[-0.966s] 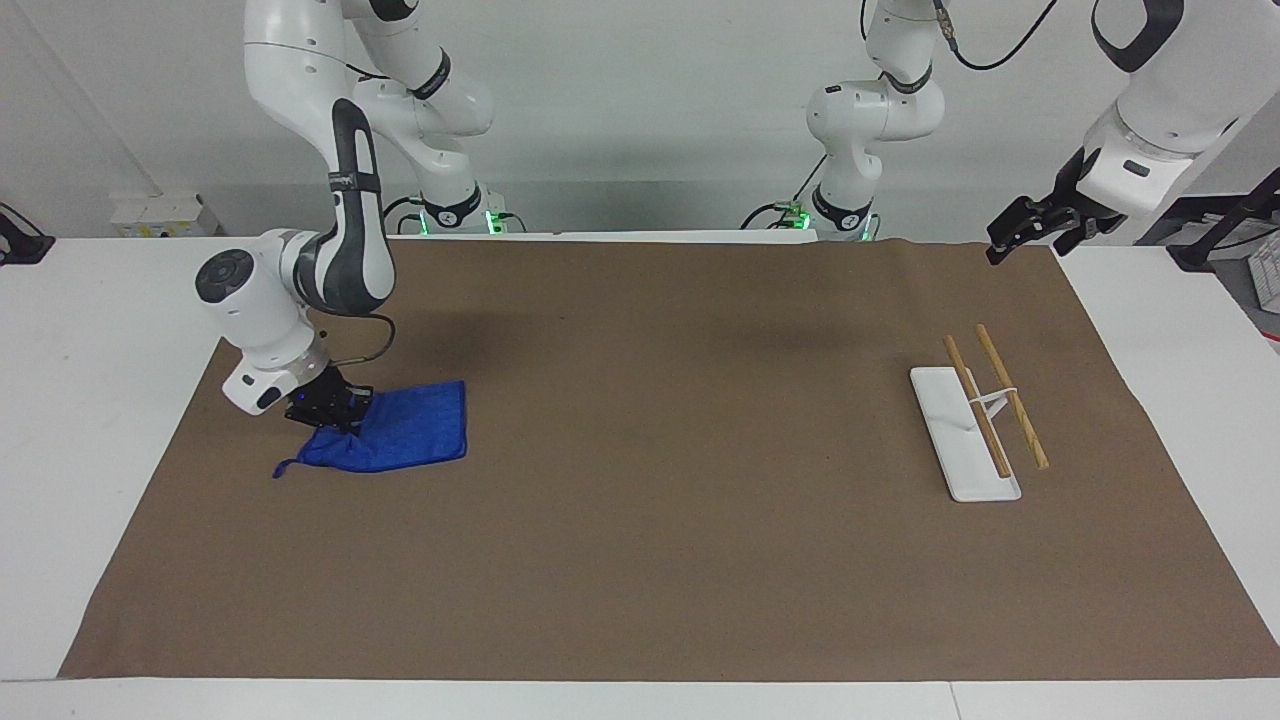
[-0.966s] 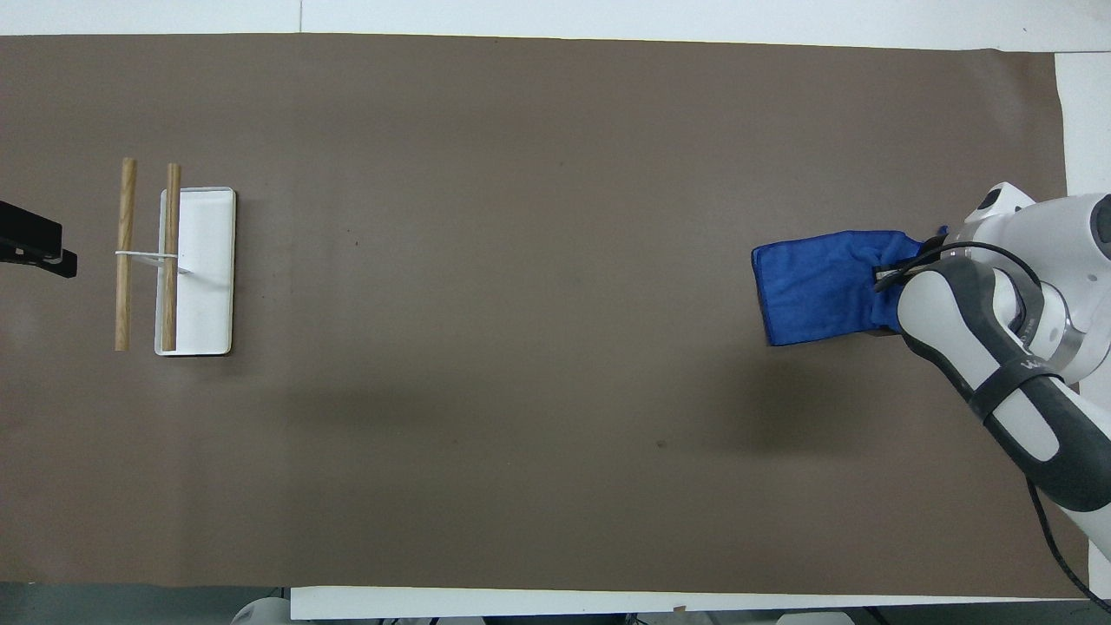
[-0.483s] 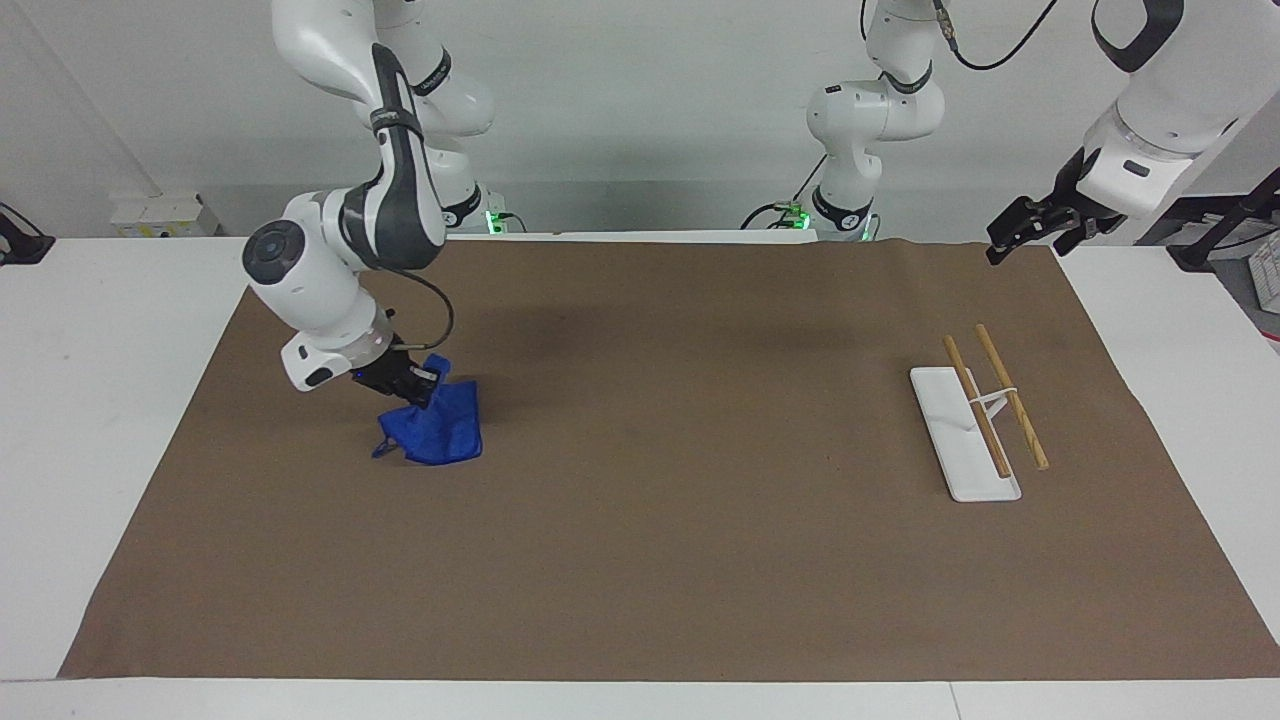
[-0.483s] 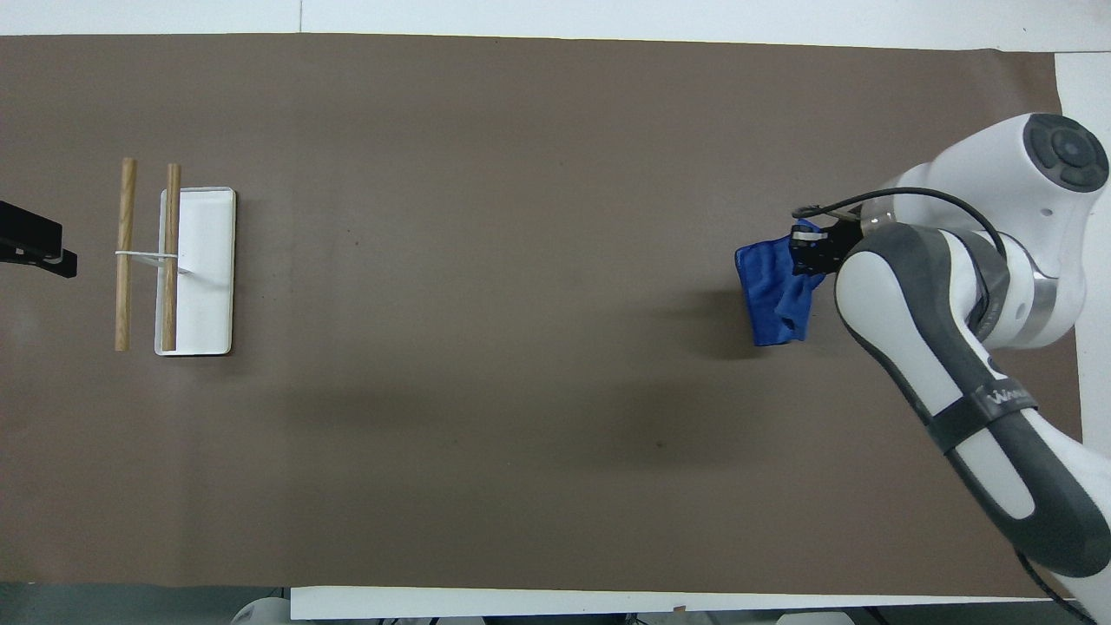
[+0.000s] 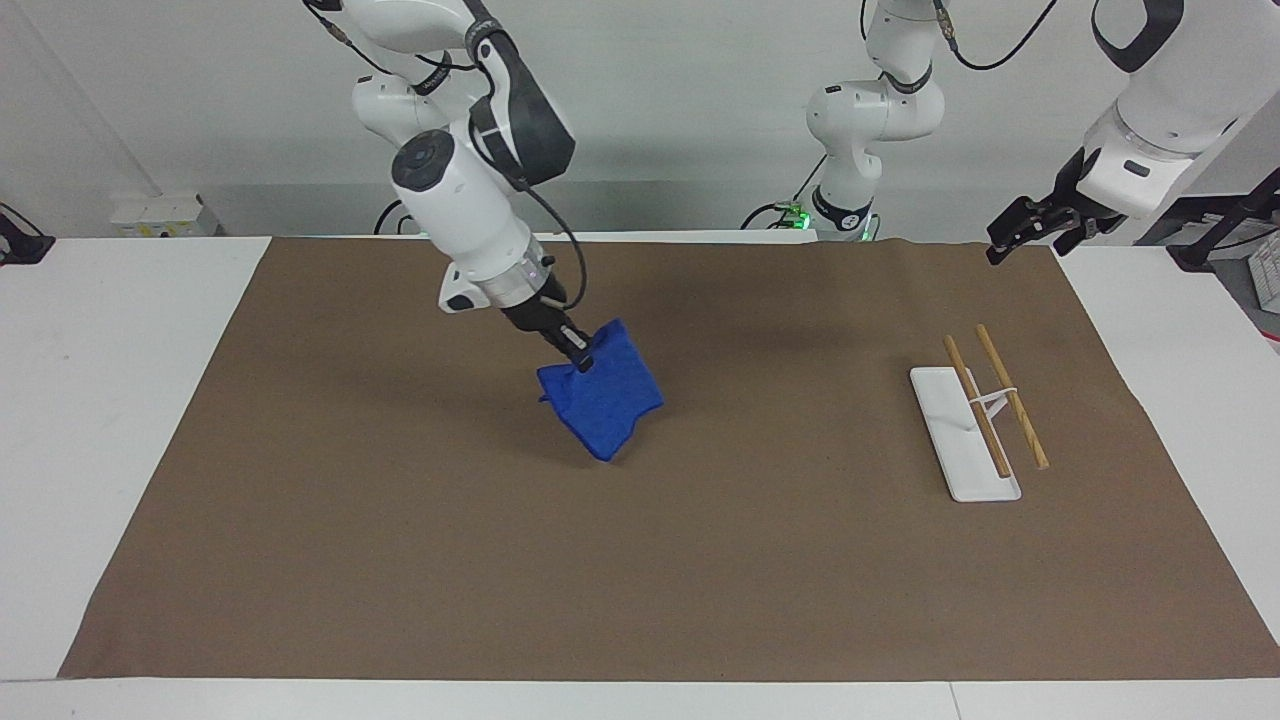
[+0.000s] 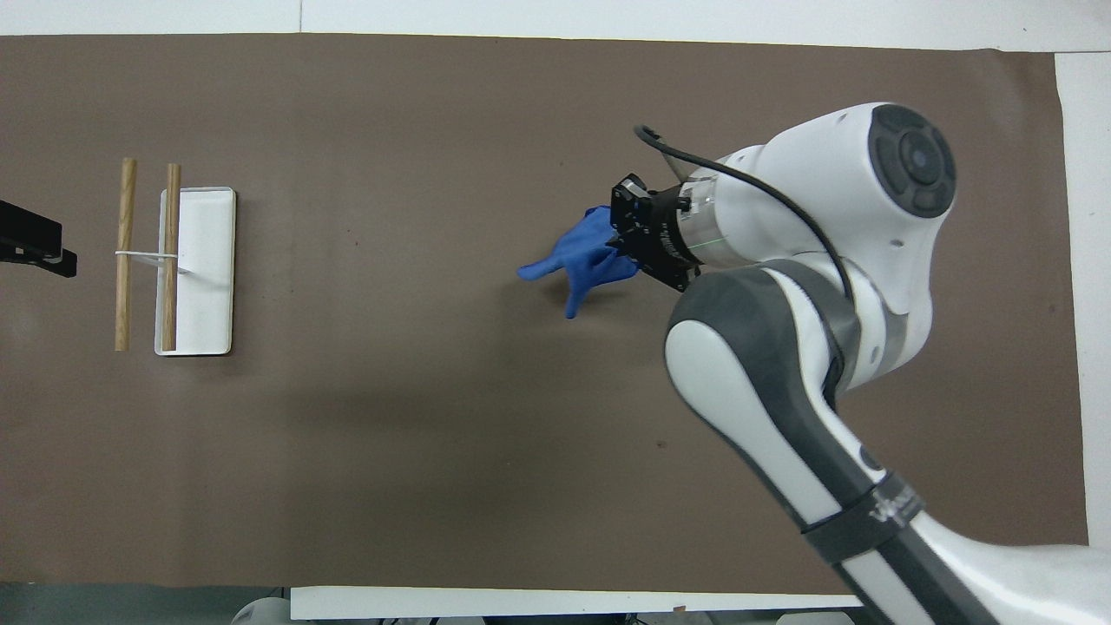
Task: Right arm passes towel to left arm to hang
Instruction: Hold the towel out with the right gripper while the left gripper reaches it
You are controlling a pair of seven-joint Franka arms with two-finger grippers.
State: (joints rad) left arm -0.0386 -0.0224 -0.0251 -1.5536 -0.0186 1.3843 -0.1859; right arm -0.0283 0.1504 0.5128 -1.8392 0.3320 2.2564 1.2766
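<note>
Bright blue, fuzzy and rectangular, the towel [image 5: 601, 403] [image 6: 580, 259] hangs crumpled below the right arm's black gripper [image 5: 574, 359] [image 6: 627, 246], whose fingers are clamped on its upper edge. It is raised clear of the brown paper table cover [image 5: 640, 560], over the middle of it. The left arm's slim black gripper [image 5: 1020, 231] [image 6: 35, 244] waits in the air, over the mat edge at its own end; its fingers are wide open. A white-based rack with two wooden rods [image 5: 980, 415] [image 6: 174, 258] stands near it.
</note>
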